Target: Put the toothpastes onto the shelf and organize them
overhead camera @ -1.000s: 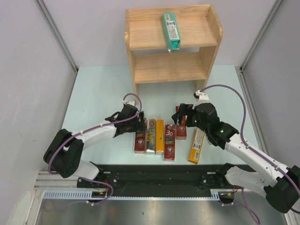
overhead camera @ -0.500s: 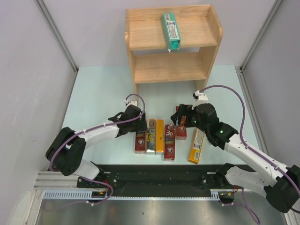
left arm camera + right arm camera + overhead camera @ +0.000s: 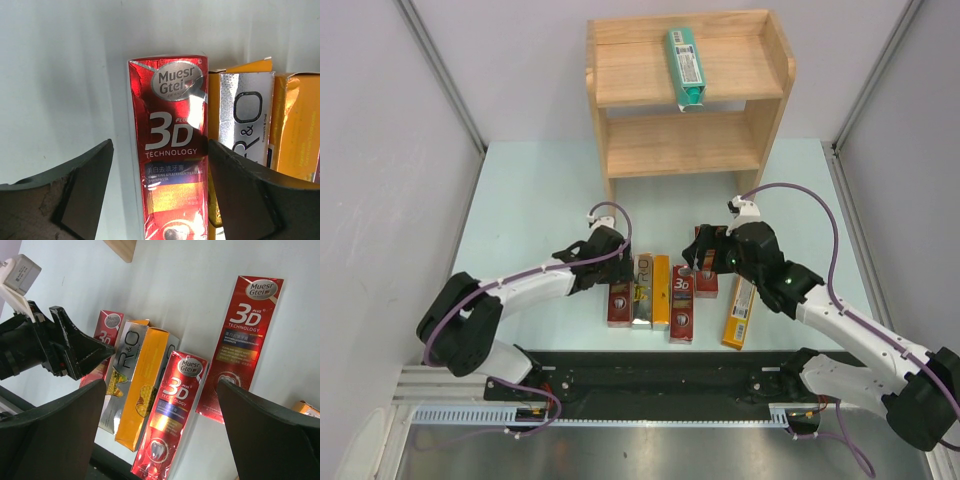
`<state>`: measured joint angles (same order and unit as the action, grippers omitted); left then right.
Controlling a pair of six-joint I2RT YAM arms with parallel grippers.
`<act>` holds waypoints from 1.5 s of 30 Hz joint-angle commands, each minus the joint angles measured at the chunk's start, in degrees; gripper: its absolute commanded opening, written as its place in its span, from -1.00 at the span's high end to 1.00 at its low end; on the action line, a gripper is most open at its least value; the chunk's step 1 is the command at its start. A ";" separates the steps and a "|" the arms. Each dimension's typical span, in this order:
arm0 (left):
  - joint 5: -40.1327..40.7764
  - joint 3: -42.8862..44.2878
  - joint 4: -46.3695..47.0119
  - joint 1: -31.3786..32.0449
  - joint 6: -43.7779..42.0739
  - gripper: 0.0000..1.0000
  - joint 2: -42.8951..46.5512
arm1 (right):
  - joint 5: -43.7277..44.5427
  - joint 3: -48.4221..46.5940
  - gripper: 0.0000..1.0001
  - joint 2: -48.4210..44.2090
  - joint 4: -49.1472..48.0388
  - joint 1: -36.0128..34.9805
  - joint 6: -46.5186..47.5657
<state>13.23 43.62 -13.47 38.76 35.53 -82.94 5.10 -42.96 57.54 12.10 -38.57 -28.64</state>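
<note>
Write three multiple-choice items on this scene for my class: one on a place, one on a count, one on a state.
1. Where does the teal-green carton lie?
A) the shelf, top tier
B) its lower tier
C) neither tier

2. How many red 3D cartons lie on the table?
A) one
B) three
C) five

3. How is the left pincer?
A) shut with nothing in it
B) raised to the shelf
C) open, straddling a red carton

Answers:
1 A, it overhangs the top tier's front edge.
2 B, three red ones show in the group.
3 C, it stands wide either side of the leftmost red carton.
</note>
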 commanded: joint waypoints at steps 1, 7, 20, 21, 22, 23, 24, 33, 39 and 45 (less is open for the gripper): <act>2.41 2.26 -1.03 0.52 -0.11 -0.62 -1.96 | 0.34 0.07 -0.99 -0.23 -1.46 -0.37 0.69; 2.50 3.32 -0.50 0.96 -0.81 -0.61 -4.07 | 0.26 0.07 -0.99 -0.06 -1.37 -0.28 1.13; 9.26 11.58 -7.88 4.39 -1.51 -0.21 -13.39 | -0.62 0.16 -0.99 1.52 -1.46 -1.42 1.84; 9.27 11.58 -7.97 4.48 -1.43 -0.18 -13.22 | -0.53 0.16 -0.99 1.61 -1.46 -1.51 1.75; 9.27 11.58 -7.97 4.57 -1.43 -0.14 -12.96 | -0.62 0.16 -0.99 1.61 -1.46 -1.51 1.84; 9.27 11.41 -7.97 4.57 -1.43 -0.11 -12.60 | -0.62 0.16 -0.99 1.52 -1.55 -1.77 1.84; 9.44 11.32 -8.14 4.57 -1.43 -0.10 -11.56 | -0.53 0.16 -0.99 1.52 -1.72 -1.78 1.84; 13.04 11.58 -11.57 4.39 -2.13 -0.15 -9.70 | -0.71 0.07 -1.00 3.28 -1.64 -2.65 2.45; 13.31 10.26 -11.49 4.39 -1.51 -0.31 -7.95 | 5.00 0.16 -0.99 6.35 2.30 -0.90 1.75; 11.64 9.47 -10.61 4.39 -2.57 -0.92 -2.16 | 11.24 0.24 -1.00 7.59 7.32 10.78 2.27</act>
<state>24.73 53.25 -24.82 43.00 33.93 -91.61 9.61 -42.92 65.28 15.92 -33.63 -26.94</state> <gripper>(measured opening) 0.924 0.994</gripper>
